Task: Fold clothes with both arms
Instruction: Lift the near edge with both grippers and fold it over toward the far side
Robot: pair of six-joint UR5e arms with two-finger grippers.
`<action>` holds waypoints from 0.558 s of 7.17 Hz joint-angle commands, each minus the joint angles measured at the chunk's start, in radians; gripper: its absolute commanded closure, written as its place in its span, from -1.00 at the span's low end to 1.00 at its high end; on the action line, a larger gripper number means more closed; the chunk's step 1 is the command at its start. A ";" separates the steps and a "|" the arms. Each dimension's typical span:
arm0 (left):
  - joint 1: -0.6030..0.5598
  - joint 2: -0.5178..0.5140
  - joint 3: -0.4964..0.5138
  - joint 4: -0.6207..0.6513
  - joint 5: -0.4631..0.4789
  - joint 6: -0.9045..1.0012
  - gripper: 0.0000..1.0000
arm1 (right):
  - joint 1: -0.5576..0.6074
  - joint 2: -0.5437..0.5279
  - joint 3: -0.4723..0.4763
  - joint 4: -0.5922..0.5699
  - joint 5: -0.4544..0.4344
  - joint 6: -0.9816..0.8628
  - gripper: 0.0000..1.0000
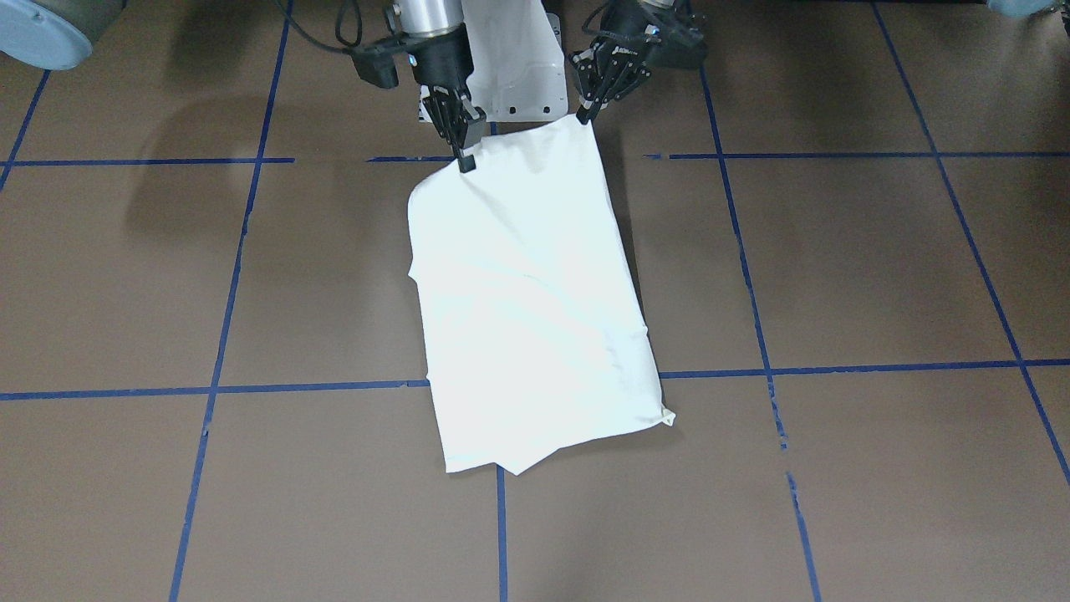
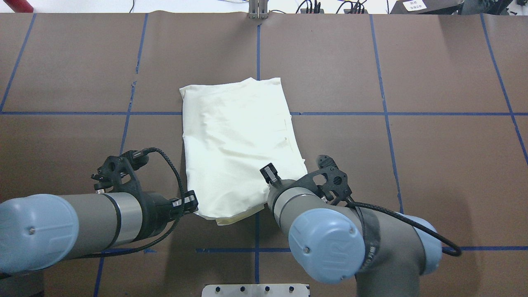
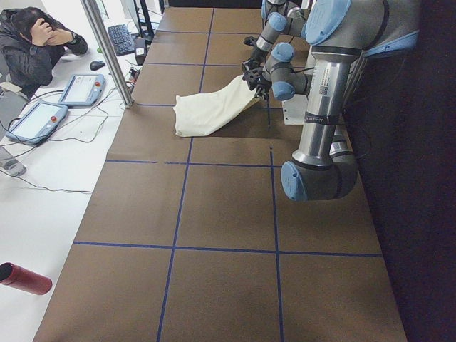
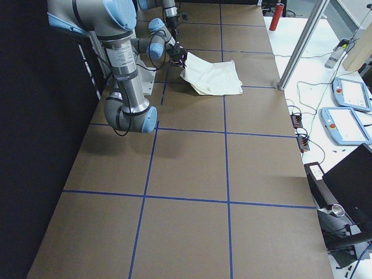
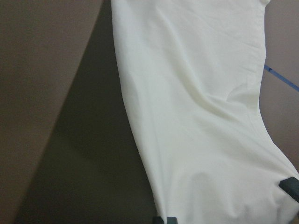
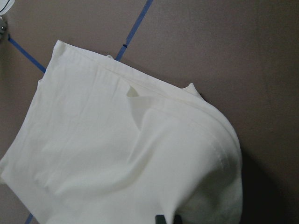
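**A:** How did you expect the white garment (image 1: 527, 293) to handle?

**B:** Light and limp, I judged. It was thin cloth, already doubled into a long rectangle. It would sag between holds, and its layers could slide over one another. Nothing about it looked stiff or fragile. The corners looked like the places to grip, taking all the layers together.

**A:** Where was it?

**B:** On the brown table (image 1: 836, 267), stretching away from both grippers toward the far side. The half nearest them was raised. The rest lay flat across a blue tape line (image 1: 836, 368).

**A:** And the grippers?

**B:** The left gripper (image 1: 585, 113) was pinched on one near corner. The right gripper (image 1: 466, 157) was clenched on the near edge, in from the other, and the near hem was strung between them. In the left wrist view the cloth ran down between the dark fingertips (image 5: 289, 185).

**A:** How were the arms posed?

**B:** The left arm (image 2: 82, 225) reached in from above, with its gripper coming steeply down onto the corner. The right arm (image 2: 330, 231) came over from above, its gripper pointing steeply down onto the near edge. The two grippers were near each other, with just part of the folded width between them.
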 commanded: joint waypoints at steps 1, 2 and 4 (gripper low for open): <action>0.001 -0.005 -0.056 0.076 -0.026 0.001 1.00 | -0.050 0.005 0.093 -0.107 -0.001 0.004 1.00; -0.006 -0.009 -0.047 0.086 -0.047 0.007 1.00 | -0.044 0.016 0.048 -0.098 -0.004 -0.016 1.00; -0.060 -0.109 -0.021 0.187 -0.046 0.091 1.00 | 0.040 0.062 0.001 -0.098 0.004 -0.068 1.00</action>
